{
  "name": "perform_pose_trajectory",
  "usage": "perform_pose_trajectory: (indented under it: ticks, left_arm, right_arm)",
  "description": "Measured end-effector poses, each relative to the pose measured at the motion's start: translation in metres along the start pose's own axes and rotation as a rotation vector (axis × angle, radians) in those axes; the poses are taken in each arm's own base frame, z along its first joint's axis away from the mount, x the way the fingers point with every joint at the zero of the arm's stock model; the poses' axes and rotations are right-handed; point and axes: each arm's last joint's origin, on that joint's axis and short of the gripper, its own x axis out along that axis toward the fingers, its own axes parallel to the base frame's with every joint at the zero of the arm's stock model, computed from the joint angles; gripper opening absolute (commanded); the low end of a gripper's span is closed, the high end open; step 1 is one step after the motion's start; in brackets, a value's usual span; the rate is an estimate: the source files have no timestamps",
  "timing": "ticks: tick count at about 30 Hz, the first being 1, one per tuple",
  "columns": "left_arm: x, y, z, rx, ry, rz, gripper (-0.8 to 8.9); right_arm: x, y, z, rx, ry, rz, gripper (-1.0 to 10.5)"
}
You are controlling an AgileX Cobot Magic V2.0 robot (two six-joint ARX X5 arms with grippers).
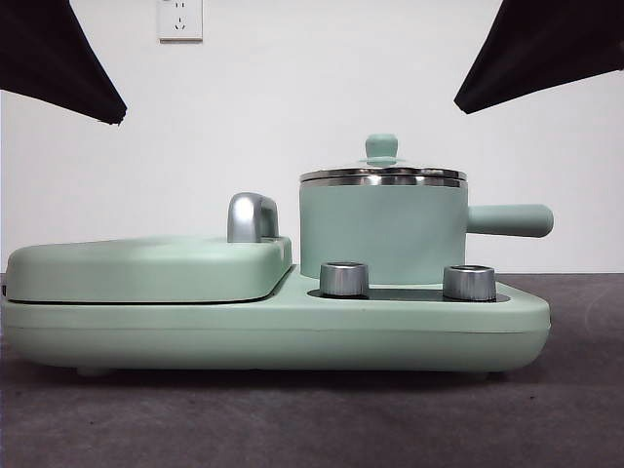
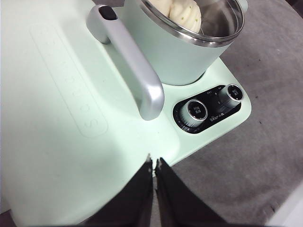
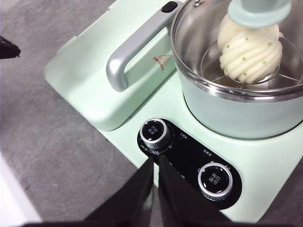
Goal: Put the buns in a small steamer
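Both buns (image 2: pixel 182 12) already sit inside the small steamer (image 1: pixel 382 229), under its glass lid (image 1: pixel 382 174), so nothing looks left to carry. The left gripper (image 2: pixel 154 163) and the right gripper (image 3: pixel 155 163) each hang empty with jaws pressed together. The pot lies past each one, beyond the silver knobs (image 3: pixel 155 132), nearer the right one.

Mint-green small steamer (image 1: pixel 380 234); white, green-specked bun (image 3: pixel 250 52).
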Motion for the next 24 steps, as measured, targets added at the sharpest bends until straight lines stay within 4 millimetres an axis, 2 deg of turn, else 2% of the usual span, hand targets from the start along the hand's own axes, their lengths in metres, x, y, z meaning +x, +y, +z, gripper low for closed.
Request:
perform_pose_trajectory:
  ticks: [7,11,13,18,21,24]
  left_arm:
    - [-0.003,0.0,0.0,0.016,-0.005,0.002,0.1]
    - [-0.019,0.008,-0.004,0.076,-0.118,0.052,0.1]
    - [-0.027,0.017,-0.013,0.087,-0.204,0.099,0.1]
    - [-0.044,0.041,-0.053,0.066,-0.419,0.326,0.1]
    - [-0.047,0.049,-0.078,0.057,-0.519,0.421,0.1]
    - [-0.042,0.057,-0.097,0.063,-0.59,0.458,0.1]
  right_arm:
    - [0.0,0.0,0.0,0.0,0.0,0.0,0.2]
    - [0.0,0.0,0.0,0.0,-0.001,0.0,0.2]
    - [0.0,0.0,0.0,0.0,-0.001,0.0,0.2]
    - [0.0,0.0,0.0,0.0,-0.001,-0.001,0.2]
    - [0.0,0.0,0.0,0.0,-0.001,-0.001,0.2]
    - [0.0,0.0,0.0,0.0,-0.001,-0.001,0.2]
